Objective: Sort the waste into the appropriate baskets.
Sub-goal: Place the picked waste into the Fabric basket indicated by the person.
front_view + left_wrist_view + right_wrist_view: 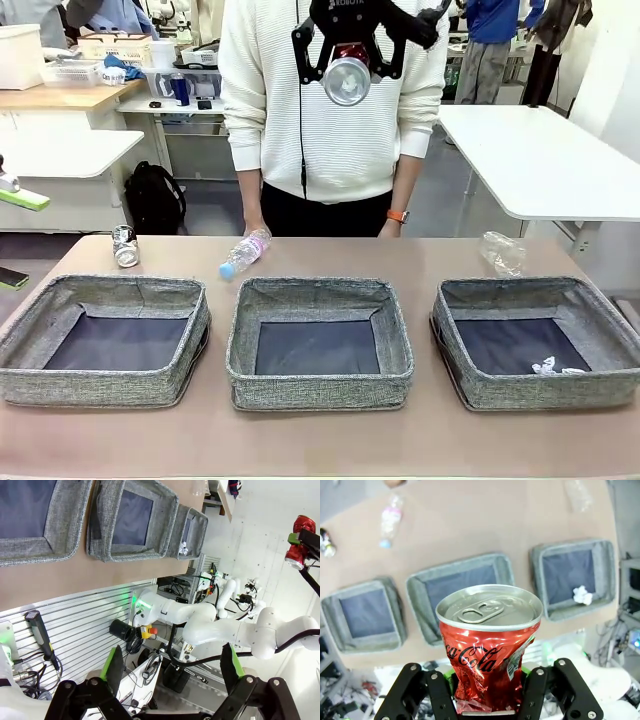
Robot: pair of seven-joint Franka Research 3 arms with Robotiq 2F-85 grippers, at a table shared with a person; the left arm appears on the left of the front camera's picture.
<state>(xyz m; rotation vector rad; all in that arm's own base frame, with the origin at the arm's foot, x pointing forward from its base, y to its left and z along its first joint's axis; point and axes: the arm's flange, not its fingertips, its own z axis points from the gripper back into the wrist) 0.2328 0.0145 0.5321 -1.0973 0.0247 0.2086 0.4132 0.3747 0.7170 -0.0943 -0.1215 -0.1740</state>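
High above the table, my right gripper [347, 62] is shut on a dented red drink can [487, 645], whose base [347, 80] faces the front camera. Three grey woven baskets stand in a row: left [100, 385], middle [318, 385], right [500, 390]. A small white scrap [552, 367] lies in the right basket. Behind the baskets lie a dark can [125, 246], a pink-labelled bottle with a blue cap [244, 252] and a clear label-less bottle [503, 252]. My left gripper [172, 667] is open and holds nothing, off to the side of the table.
A person in a white sweater [330, 110] stands at the far edge, arms hanging by the table. The left wrist view takes in the robot's base [200, 625] and a slatted panel [80, 625] below the table edge.
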